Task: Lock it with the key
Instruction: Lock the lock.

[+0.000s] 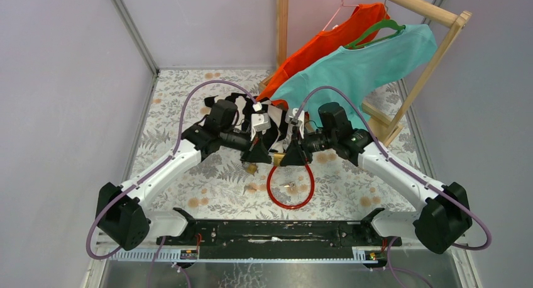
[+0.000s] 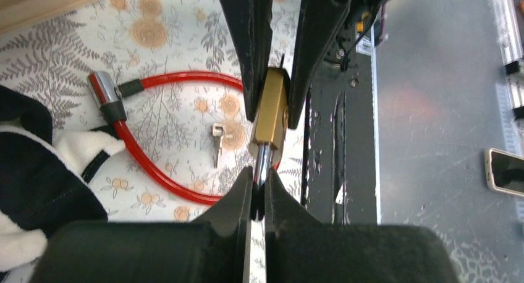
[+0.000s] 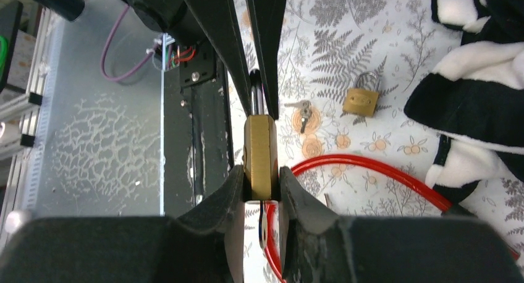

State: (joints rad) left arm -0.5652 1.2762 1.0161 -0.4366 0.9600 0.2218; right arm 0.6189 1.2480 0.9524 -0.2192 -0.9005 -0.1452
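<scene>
A brass padlock (image 3: 260, 156) is held in the air between both arms above the floral table. My right gripper (image 3: 262, 177) is shut on the padlock's body. My left gripper (image 2: 259, 177) is shut on its silver shackle (image 2: 262, 162), which also shows in the right wrist view as the shackle (image 3: 254, 92) between the left arm's black fingers. A thin silver key (image 3: 264, 220), seen edge-on, hangs from the padlock's underside between my right fingers. In the top view the left gripper (image 1: 258, 155) and right gripper (image 1: 290, 157) meet tip to tip at the table's middle.
A red cable lock (image 1: 290, 188) loops on the table below the grippers. A small second padlock (image 3: 361, 100) and loose keys (image 3: 303, 112) lie beside it. A black-and-white garment (image 3: 476, 79) lies behind. A wooden rack (image 1: 434, 61) holds orange and teal shirts at the back right.
</scene>
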